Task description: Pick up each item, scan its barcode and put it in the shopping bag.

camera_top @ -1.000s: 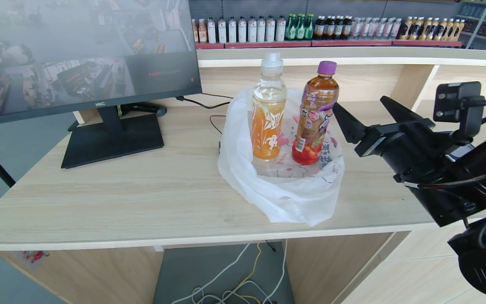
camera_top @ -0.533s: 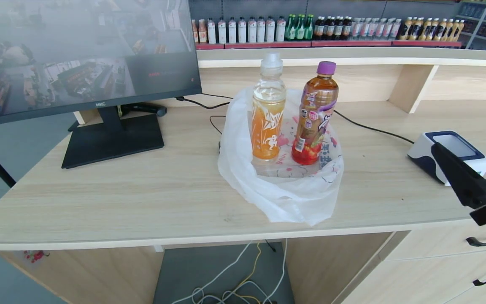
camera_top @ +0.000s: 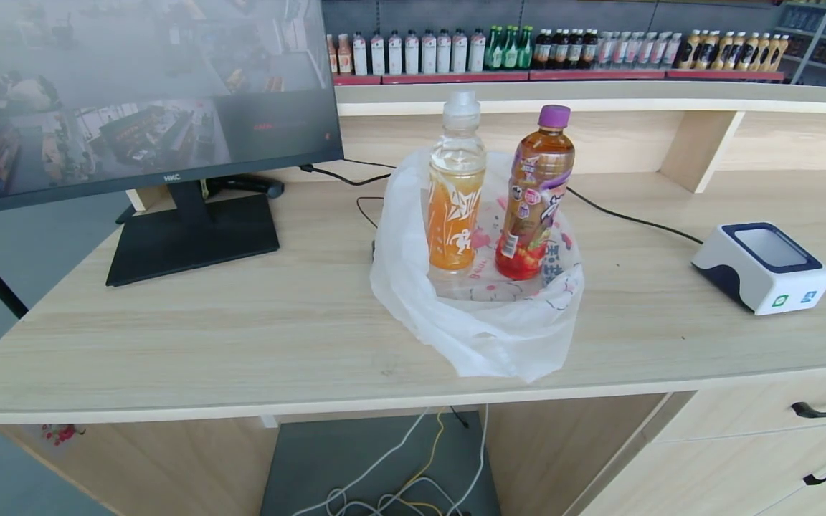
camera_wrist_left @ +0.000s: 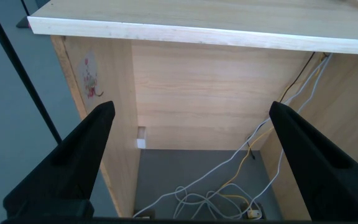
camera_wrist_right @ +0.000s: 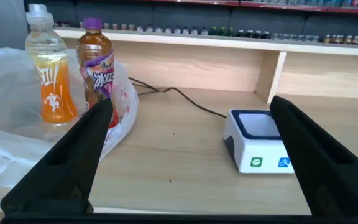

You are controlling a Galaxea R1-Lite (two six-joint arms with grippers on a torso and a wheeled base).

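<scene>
- The room is a shop: a long shelf of drink bottles (camera_top: 556, 46) runs along the back wall, behind a raised wooden ledge.
- A pale wooden counter (camera_top: 205, 330) fills the foreground, with drawers (camera_top: 779, 430) under its right end.
- A monitor (camera_top: 133, 93) on a black stand sits at the back left of the counter, showing camera feeds.
- The shopping bag (camera_top: 485, 337), thin white plastic, stands in the middle of the counter with its mouth open and its sides slumped down.
- Two bottles stand upright inside the bag, just beside each other. The orange drink bottle (camera_top: 456, 193) with a clear cap is on the left and the purple-capped bottle (camera_top: 536, 193) on the right.
- The left gripper (camera_wrist_left: 191, 162) hangs below the counter's front edge, facing the wooden panel underneath and the loose wires (camera_wrist_left: 216, 193) on the floor. Its fingers are spread wide with nothing between them, and the bag and bottles are up on the counter top, well apart from it.
- The right gripper (camera_wrist_right: 188, 162) sits off the front edge of the counter, facing across its top. Its fingers (camera_wrist_right: 73, 162) are spread wide and hold nothing, and the bag, bottles and scanner all lie beyond it, untouched.
- The scanner (camera_top: 761, 266), white and dark blue with its window facing up, rests on the counter to the right of the bag, well apart from it.
- A black cable (camera_top: 628, 218) runs across the counter from behind the bag to the scanner.
</scene>
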